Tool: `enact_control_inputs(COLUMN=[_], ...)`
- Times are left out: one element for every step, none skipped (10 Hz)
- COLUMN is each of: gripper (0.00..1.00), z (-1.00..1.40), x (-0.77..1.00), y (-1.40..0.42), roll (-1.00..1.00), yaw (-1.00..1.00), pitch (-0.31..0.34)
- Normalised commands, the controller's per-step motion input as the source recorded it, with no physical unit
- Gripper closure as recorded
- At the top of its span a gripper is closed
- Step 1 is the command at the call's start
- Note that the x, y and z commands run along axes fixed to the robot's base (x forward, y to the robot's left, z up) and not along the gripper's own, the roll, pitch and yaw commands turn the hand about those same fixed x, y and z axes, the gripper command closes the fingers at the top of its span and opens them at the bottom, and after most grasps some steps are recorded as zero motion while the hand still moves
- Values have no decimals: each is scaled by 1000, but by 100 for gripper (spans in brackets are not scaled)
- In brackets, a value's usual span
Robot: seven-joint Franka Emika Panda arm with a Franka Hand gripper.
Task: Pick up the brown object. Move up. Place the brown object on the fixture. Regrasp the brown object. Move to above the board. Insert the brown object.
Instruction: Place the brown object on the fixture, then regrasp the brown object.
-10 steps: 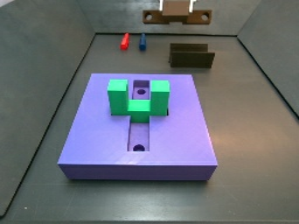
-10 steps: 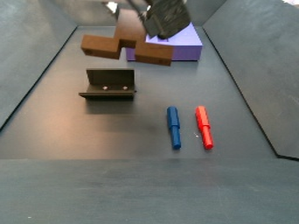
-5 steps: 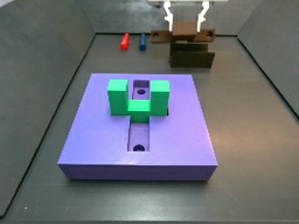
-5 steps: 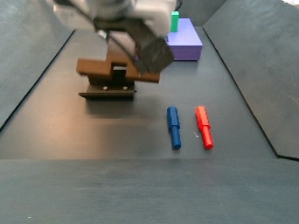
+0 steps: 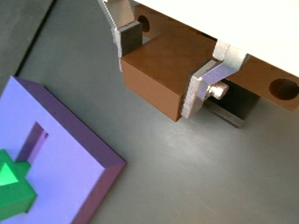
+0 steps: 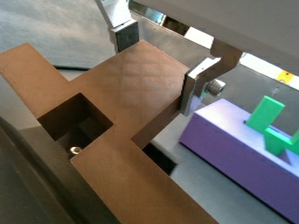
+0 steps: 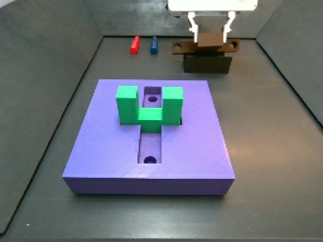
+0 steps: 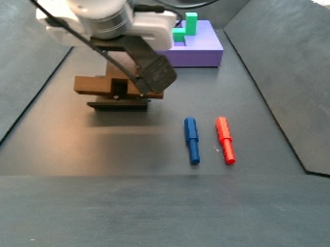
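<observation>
The mid-brown cross-shaped block, the brown object (image 7: 206,47), is being lowered onto the dark olive low bracket, the fixture (image 7: 207,64), at the far end of the grey floor (image 7: 271,161). In both wrist views its flat silver fingers (image 5: 212,80) with dark pads press against opposite sides of the block's short arm, so the gripper (image 6: 163,54) is clamped on the brown object (image 6: 117,96). A round hole shows near one end of the block (image 5: 176,72) in a wrist view. From a side view the block (image 8: 96,86) is held level over the fixture (image 8: 119,103), though how close it is to the bracket is hard to judge, as the arm hides part of it.

The large flat purple slab, the board (image 7: 177,151), lies well apart from the fixture, bearing a green U-shaped block (image 7: 147,106) over its central slot. A blue marker (image 8: 191,140) and a red marker (image 8: 226,140) lie side by side on the floor near the fixture.
</observation>
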Motion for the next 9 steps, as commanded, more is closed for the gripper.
enact_control_inputs(gripper=[100, 100, 100, 100, 100, 100, 0, 0, 0], z=[-274, -243, -197, -169, -137, 0, 0, 706, 806], x=[66, 0, 0, 0, 0, 0, 0, -126, -171], y=[0, 0, 9, 9, 9, 0, 0, 0, 0], roll=[-137, -97, -34, 0, 0, 0, 0, 414, 337], yaw=[0, 0, 0, 0, 0, 0, 0, -100, -149], pitch=[-3, -97, -63, -3, 0, 0, 0, 54, 29])
